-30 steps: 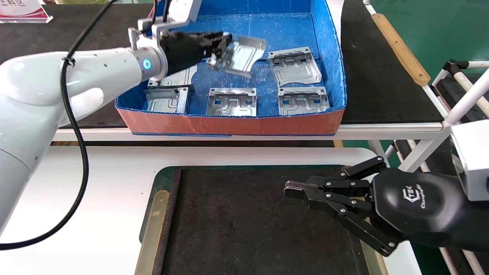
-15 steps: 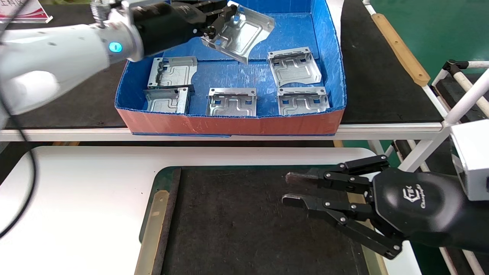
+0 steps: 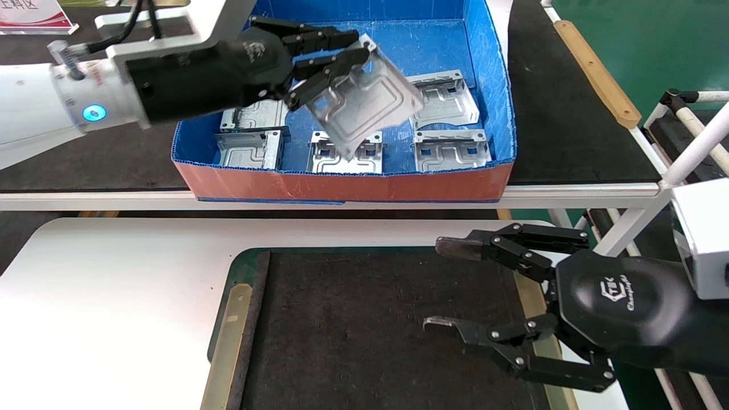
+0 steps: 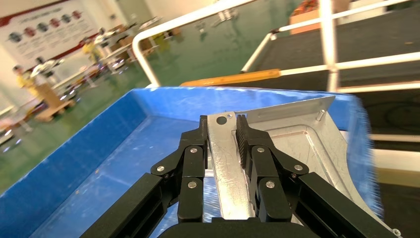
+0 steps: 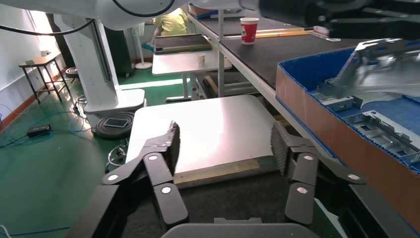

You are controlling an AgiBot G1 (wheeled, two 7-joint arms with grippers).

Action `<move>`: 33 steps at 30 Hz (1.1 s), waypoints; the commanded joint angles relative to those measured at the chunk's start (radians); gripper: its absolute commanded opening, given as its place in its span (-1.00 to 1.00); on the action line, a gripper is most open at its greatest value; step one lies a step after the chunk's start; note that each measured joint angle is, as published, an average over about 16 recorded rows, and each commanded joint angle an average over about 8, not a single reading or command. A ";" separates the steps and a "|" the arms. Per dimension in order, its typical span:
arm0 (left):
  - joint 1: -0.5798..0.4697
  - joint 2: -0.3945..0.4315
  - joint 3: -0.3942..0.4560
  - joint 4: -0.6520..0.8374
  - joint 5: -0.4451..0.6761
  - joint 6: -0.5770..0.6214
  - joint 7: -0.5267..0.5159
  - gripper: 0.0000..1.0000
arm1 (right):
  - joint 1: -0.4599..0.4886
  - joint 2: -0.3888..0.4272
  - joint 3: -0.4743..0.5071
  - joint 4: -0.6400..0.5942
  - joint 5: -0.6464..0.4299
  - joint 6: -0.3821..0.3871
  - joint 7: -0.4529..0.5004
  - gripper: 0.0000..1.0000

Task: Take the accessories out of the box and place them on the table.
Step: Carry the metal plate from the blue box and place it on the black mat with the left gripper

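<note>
My left gripper [image 3: 356, 48] is shut on one flange of a silver-grey accessory [image 3: 364, 108], which hangs tilted in the air above the box [image 3: 342, 185]. In the left wrist view the gripper [image 4: 221, 124] clamps the accessory's bent edge [image 4: 225, 163]. Several more accessories lie on the box's blue floor, among them one at the right [image 3: 441, 102] and one at the front left [image 3: 248, 149]. My right gripper [image 3: 441, 285] hovers wide open over the right part of the dark mat [image 3: 353, 330] on the white table [image 3: 114, 296]. Nothing is between its fingers [image 5: 224, 141].
The box stands on a black-topped bench [image 3: 569, 114] behind the table, with a wooden strip [image 3: 595, 71] at its right. A white tube frame [image 3: 695, 142] rises at the far right. A red paper cup [image 5: 249, 29] stands farther along the bench.
The left gripper has risen with the accessory and swung it toward the box's near side. The right gripper has gone from nearly shut to wide open.
</note>
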State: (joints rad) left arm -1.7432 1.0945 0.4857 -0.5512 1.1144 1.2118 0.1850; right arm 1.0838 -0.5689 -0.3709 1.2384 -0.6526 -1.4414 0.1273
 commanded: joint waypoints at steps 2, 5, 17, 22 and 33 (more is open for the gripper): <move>-0.006 -0.016 -0.009 0.032 -0.024 0.082 0.057 -1.00 | 0.000 0.000 0.000 0.000 0.000 0.000 0.000 1.00; -0.009 -0.031 -0.015 0.065 -0.044 0.160 0.096 -1.00 | 0.000 0.000 0.000 0.000 0.000 0.000 0.000 1.00; 0.050 -0.094 0.029 0.082 -0.104 0.385 0.191 -1.00 | 0.000 0.000 0.000 0.000 0.000 0.000 0.000 1.00; 0.122 -0.139 0.103 -0.049 -0.169 0.389 0.165 -1.00 | 0.000 0.000 0.000 0.000 0.000 0.000 0.000 1.00; 0.245 -0.155 0.224 -0.209 -0.221 0.339 0.206 -1.00 | 0.000 0.000 0.000 0.000 0.000 0.000 0.000 1.00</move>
State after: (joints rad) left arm -1.4967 0.9522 0.7023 -0.7473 0.9022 1.5377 0.4014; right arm 1.0839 -0.5689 -0.3710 1.2384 -0.6526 -1.4414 0.1273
